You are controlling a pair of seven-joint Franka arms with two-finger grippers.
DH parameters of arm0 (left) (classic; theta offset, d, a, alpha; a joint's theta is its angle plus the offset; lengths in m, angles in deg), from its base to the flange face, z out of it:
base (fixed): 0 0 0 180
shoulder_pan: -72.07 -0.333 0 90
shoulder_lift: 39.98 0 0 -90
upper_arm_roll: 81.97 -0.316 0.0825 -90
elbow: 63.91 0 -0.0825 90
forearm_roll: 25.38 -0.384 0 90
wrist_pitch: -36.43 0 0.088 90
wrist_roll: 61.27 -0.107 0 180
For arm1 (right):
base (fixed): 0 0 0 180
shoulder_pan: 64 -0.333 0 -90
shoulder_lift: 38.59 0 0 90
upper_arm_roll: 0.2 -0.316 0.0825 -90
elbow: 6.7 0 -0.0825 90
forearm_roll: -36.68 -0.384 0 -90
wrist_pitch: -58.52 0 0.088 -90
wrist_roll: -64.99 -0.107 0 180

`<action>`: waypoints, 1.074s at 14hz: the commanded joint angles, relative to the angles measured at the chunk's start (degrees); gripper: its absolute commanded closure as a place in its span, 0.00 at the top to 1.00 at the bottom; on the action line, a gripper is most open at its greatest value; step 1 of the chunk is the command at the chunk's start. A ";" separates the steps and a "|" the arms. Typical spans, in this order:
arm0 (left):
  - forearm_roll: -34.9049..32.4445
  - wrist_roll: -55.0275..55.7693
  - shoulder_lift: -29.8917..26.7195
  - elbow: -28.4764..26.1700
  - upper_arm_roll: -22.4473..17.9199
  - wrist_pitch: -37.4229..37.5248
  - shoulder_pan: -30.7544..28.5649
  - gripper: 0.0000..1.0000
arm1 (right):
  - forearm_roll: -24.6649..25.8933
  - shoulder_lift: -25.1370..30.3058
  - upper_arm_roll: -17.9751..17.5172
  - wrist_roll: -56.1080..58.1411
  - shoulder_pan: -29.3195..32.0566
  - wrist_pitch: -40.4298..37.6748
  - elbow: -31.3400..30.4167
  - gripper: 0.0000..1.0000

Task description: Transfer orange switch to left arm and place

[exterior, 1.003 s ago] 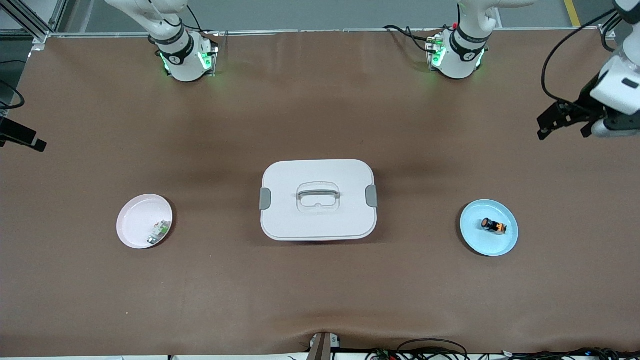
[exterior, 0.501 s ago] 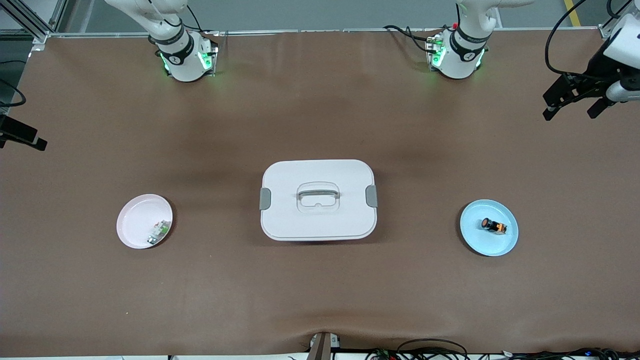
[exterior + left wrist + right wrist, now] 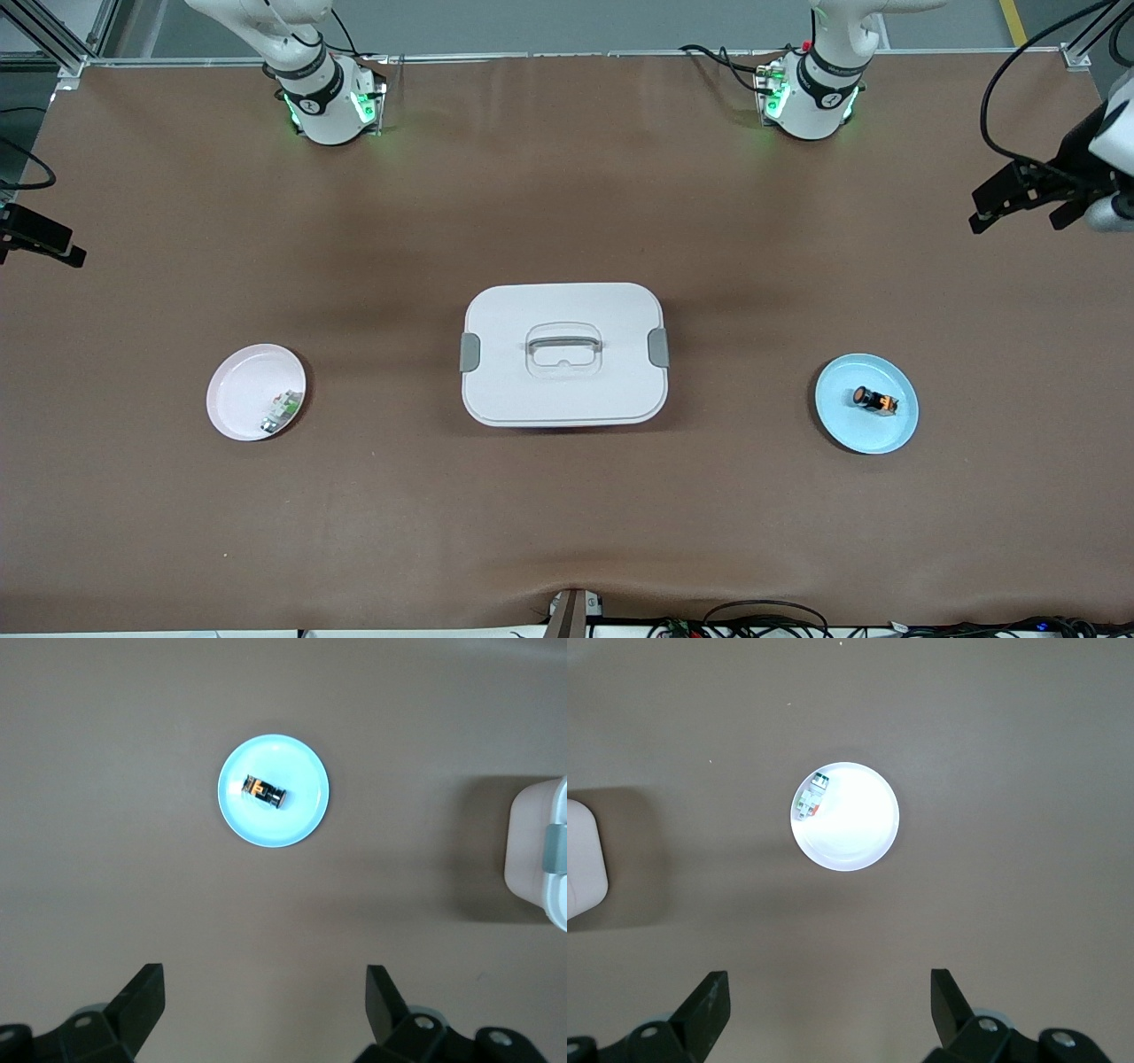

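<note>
Table (image 3: pixel 567 532): bare brown surface all round the box (image 3: pixel 563 354) at centre. Orange switch (image 3: pixel 875 400): on blue plate (image 3: pixel 866 404), toward the left arm's end, well apart from the box. Left gripper (image 3: pixel 1019 197): fingers spread, empty, high over that table end, plate below. Right gripper (image 3: pixel 828 1010): spread, empty, above pink plate (image 3: pixel 256 392)

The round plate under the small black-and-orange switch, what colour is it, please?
Light blue plate; clearest in the left wrist view.

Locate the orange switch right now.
The orange switch lies on the blue plate, toward the left arm's end of the table, beside the box.
</note>
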 commanded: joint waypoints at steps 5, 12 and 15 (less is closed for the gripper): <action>0.64 -1.57 0.78 2.29 0.34 1.95 -1.28 1.00 | 0.51 -0.16 0.06 0.30 -0.02 -0.14 0.79 1.00; 0.64 -0.78 0.87 1.94 0.34 2.22 -1.02 1.00 | 0.16 -0.16 0.06 0.03 -0.02 -0.05 0.79 1.00; 0.64 -1.30 0.95 1.94 0.43 2.22 -1.10 1.00 | -0.63 -0.16 0.06 -0.93 0.15 0.12 0.70 1.00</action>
